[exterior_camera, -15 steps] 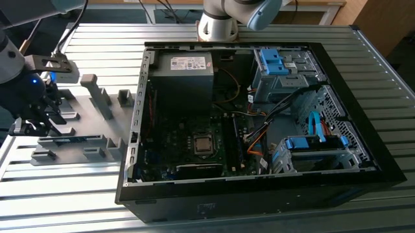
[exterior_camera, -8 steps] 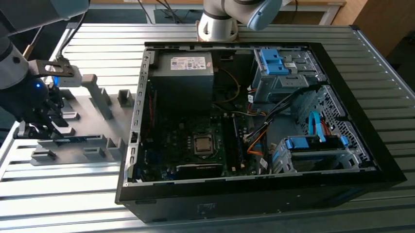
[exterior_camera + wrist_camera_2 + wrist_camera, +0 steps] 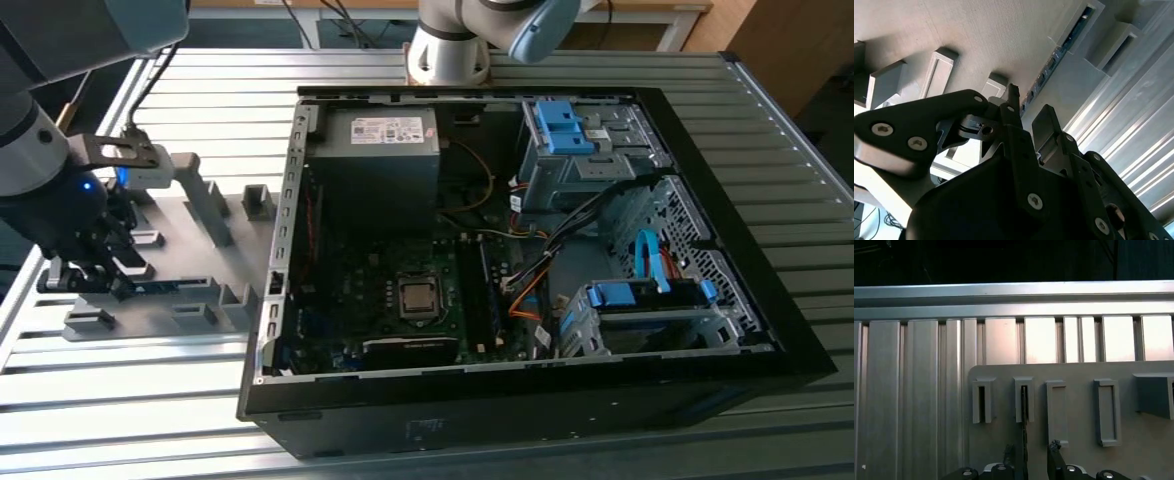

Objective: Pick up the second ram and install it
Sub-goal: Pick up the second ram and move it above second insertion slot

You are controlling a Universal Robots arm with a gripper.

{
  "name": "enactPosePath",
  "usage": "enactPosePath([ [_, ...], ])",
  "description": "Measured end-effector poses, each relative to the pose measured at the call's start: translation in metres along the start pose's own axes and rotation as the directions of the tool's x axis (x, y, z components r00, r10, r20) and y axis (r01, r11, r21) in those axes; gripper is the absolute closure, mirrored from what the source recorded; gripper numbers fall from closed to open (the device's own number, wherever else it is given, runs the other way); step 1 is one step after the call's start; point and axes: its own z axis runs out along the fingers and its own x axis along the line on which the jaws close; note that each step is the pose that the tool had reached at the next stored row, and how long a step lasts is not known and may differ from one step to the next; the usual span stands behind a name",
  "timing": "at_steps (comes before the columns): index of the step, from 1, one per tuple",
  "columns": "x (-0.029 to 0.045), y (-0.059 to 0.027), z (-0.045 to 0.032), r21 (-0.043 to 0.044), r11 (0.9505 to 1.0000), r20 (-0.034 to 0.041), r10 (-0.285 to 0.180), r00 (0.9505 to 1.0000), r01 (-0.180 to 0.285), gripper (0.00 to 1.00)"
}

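Note:
The second ram [image 3: 171, 287] stands on edge in a slot of the grey holder tray [image 3: 200, 225], at the exterior view's left. It is a thin blue-green stick [image 3: 1054, 57] with dark chips, seen edge-on as a dark line [image 3: 1024, 415] in the first wrist view. My gripper [image 3: 91, 278] is low over the tray at the stick's near end. In both wrist views the gripper [image 3: 1031, 452] [image 3: 1029, 112] is open, with one finger on each side of the stick and a gap showing.
The open computer case [image 3: 534, 400] lies at the exterior view's right, with its motherboard, CPU socket [image 3: 418, 296] and long memory slots [image 3: 483, 290] beside it. The tray has several raised blocks [image 3: 211, 205] and empty slots [image 3: 1106, 412]. The table is ribbed aluminium [image 3: 914, 390].

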Motion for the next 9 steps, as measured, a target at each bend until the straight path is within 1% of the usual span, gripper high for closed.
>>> enactPosePath([
  [3, 0.0001, -0.0001, 0.0033, 0.0000, 1.0000, -0.0003, -0.002, 1.0000, 0.002, 0.62],
  [9, 0.0001, -0.0001, 0.0058, 0.0001, 1.0000, -0.0020, -0.004, 1.0000, 0.004, 0.62],
])
